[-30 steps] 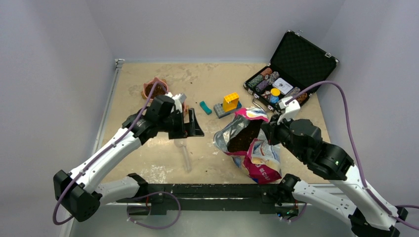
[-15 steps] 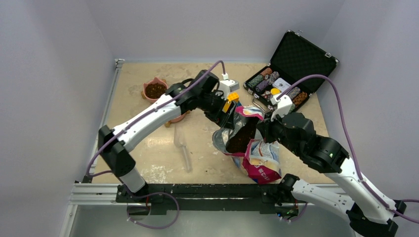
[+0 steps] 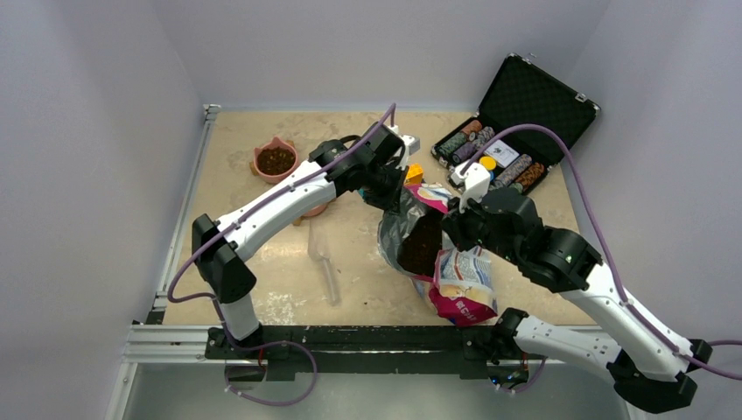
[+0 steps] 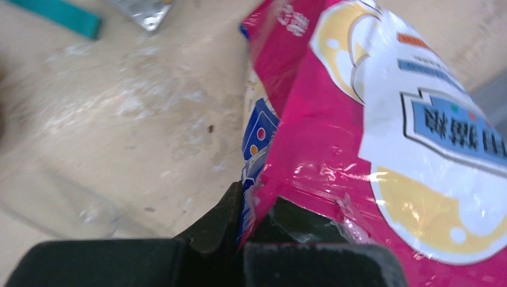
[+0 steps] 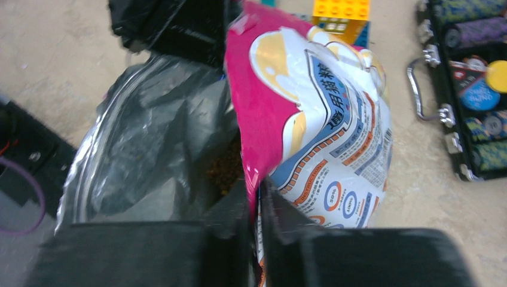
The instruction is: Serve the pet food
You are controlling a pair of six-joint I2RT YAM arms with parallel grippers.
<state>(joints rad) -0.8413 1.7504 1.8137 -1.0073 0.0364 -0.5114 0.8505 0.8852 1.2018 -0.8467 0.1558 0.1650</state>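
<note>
**Bag gripped at the rim, one bowl already filled**

Kibble (image 3: 276, 161) lies in the pink bowl (image 3: 260, 166) at the upper left of the overhead view, so at least one serving looks done. The glossy pink bag (image 3: 459, 284) stands at the centre of the tabletop (image 3: 262, 280) with its mouth open. More brown kibble shows inside it.

The left gripper (image 4: 251, 215) reaches across to the far edge of the bag and is pinched tight on the pink film there. The right gripper (image 5: 256, 200) has the right edge of the bag between its jaws, which stand narrow. Whether they press on the film cannot be told.

A clear scoop (image 3: 325, 262) lies flat on the tabletop left of the bag, apart from both arms. A pinkish shape (image 3: 308, 210) partly hidden under the left arm may be a second bowl, and its contents are out of sight. If it needs filling, that serving remains. Otherwise what is left is probably closing or putting down the bag. The case of poker chips (image 3: 534, 101) at the upper right plays no part.
</note>
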